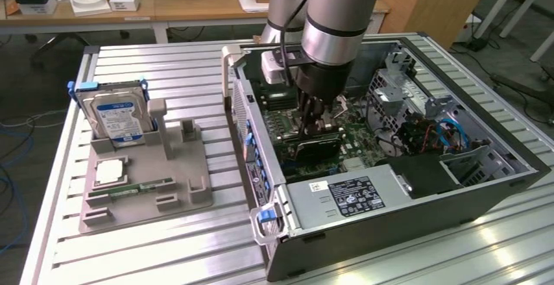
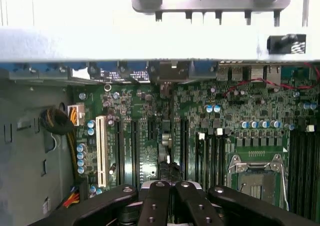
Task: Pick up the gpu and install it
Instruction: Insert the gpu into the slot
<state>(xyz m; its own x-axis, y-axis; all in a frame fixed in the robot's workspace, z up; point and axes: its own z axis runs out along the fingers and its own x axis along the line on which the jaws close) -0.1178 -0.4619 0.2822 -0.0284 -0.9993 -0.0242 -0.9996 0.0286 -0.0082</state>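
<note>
Gripper (image 1: 318, 124) is lowered inside the open computer case (image 1: 484, 187), fully closed, with the graphics card (image 1: 317, 147) directly beneath its fingertips. The card stands on edge on the motherboard (image 1: 359, 143), near the middle of the case, between the power supply (image 1: 346, 197) and the arm. In the wrist view the closed fingers (image 2: 170, 198) meet over a dark edge in line with the expansion slots (image 2: 134, 151); I judge this to be the card's top edge, held or pressed, though contact itself is not plainly visible.

Assessment of the step in hand: the card appears to be at the seating stage. To do it well, the card should be kept upright and square to its slot, and pressure should go straight down into the case, evenly along the edge, so the connector does not enter at a tilt. The metal bracket end should line up with the rear wall of the case. Cables (image 1: 429, 136) lie beside the motherboard and look clear of the card.

Count:
- one robot arm, one gripper
- one graphics card
- one computer case, lying open on the tabletop (image 1: 156, 252)
- one grey parts holder (image 1: 152, 181) beside the case
- one hard drive (image 1: 119, 117) standing in the holder
- one memory stick (image 1: 143, 187) lying in the holder
- one processor chip (image 1: 111, 170) lying in the holder
</note>
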